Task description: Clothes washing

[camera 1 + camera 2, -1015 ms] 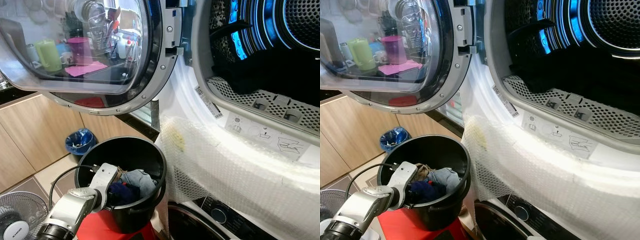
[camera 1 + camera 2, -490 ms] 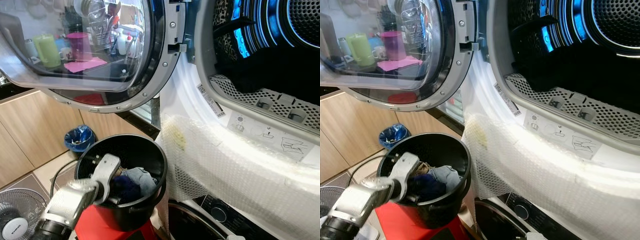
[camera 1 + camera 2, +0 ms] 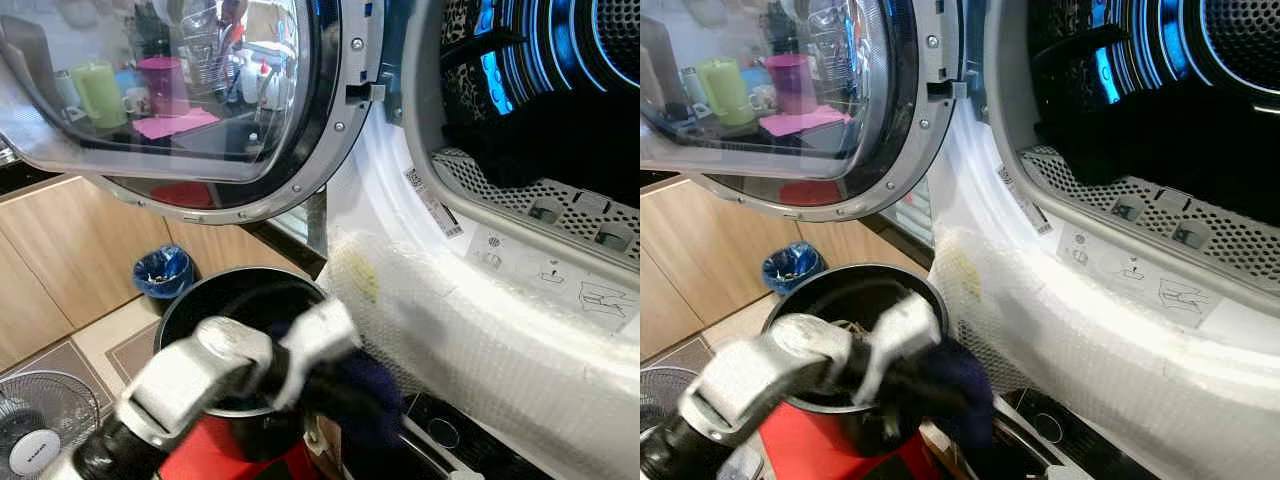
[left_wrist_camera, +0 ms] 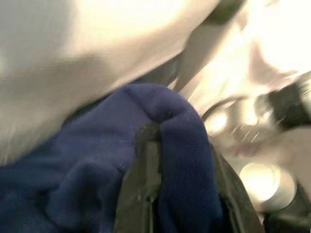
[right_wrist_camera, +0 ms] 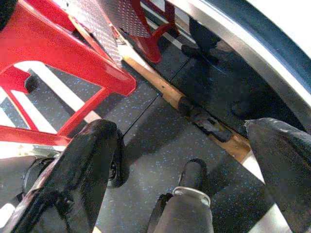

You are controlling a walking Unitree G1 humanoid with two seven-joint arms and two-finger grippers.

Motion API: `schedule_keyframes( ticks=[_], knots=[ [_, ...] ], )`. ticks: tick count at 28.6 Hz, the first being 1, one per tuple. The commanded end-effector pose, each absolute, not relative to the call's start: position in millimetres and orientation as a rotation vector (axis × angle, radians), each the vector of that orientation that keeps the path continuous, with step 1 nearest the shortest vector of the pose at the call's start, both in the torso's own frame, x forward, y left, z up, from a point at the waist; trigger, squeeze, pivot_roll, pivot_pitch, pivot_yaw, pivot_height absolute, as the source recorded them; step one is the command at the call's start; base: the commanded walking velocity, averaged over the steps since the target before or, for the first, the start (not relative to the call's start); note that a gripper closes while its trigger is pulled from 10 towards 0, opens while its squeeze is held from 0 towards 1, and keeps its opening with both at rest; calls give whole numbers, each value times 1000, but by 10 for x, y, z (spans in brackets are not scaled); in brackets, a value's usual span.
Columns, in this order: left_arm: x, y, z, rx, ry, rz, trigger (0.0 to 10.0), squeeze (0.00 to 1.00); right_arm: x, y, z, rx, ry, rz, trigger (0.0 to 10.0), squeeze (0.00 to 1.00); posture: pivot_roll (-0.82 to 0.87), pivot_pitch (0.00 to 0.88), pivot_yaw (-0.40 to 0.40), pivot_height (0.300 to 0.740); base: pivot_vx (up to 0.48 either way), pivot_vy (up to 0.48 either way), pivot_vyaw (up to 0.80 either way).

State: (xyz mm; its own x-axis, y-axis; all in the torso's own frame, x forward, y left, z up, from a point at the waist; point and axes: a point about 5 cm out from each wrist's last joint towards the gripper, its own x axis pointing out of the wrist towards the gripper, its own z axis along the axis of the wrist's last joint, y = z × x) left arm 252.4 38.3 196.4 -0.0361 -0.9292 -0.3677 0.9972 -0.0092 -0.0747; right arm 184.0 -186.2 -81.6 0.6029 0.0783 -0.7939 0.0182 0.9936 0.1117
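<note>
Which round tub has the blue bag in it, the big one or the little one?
The little bin on the floor by the wooden cabinets. It is lined with a blue bag, while the big black bucket on the red stool has none.

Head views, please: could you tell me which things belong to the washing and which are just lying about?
Washing: left end effector gripping blue garment; black bucket; open drum; door.

Lying about: blue bin; fan; red stool; bubble wrap.

Cabinets: light wood fronts (image 3: 60, 250) are seen at the left.
Floor: tiles (image 3: 105, 345), a fan (image 3: 40, 425), a blue-lined bin (image 3: 162, 272).
</note>
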Motion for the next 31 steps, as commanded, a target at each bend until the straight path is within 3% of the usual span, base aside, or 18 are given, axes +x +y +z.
schedule_keyframes(
  ticks=[1,4,9,18,23,26,28,31],
  knots=[
    [2520,204,2193,277,221,-1653,0,0,1808,-1868,-830,125,925,24,10000,0,144,0,30,740,0,0,0],
    [2530,83,2284,248,180,-1683,0,0,1794,-1876,-836,129,927,13,10000,0,142,0,32,740,0,0,0],
    [2342,-388,2539,52,55,-1834,0,0,1747,-1909,-855,126,928,-38,10000,0,105,0,47,740,0,0,0],
    [2209,-503,2620,-118,31,-1930,0,0,1670,-1917,-888,108,937,-72,10000,0,100,0,45,740,0,0,0],
    [2298,-275,2328,-9,157,-1825,0,0,1588,-1974,-903,101,923,-88,10000,0,103,0,47,740,0,0,0],
    [2396,-22,2161,64,223,-1741,0,0,1491,-2038,-900,51,898,-3,10000,0,117,0,41,740,0,0,0],
    [2478,180,1977,113,303,-1650,0,0,1311,-2139,-904,-85,908,149,10000,0,118,2,34,740,0,0,0],
    [2504,264,1864,148,341,-1610,0,0,1196,-2203,-894,-140,910,237,10000,0,113,3,29,740,0,0,0]
  ],
)
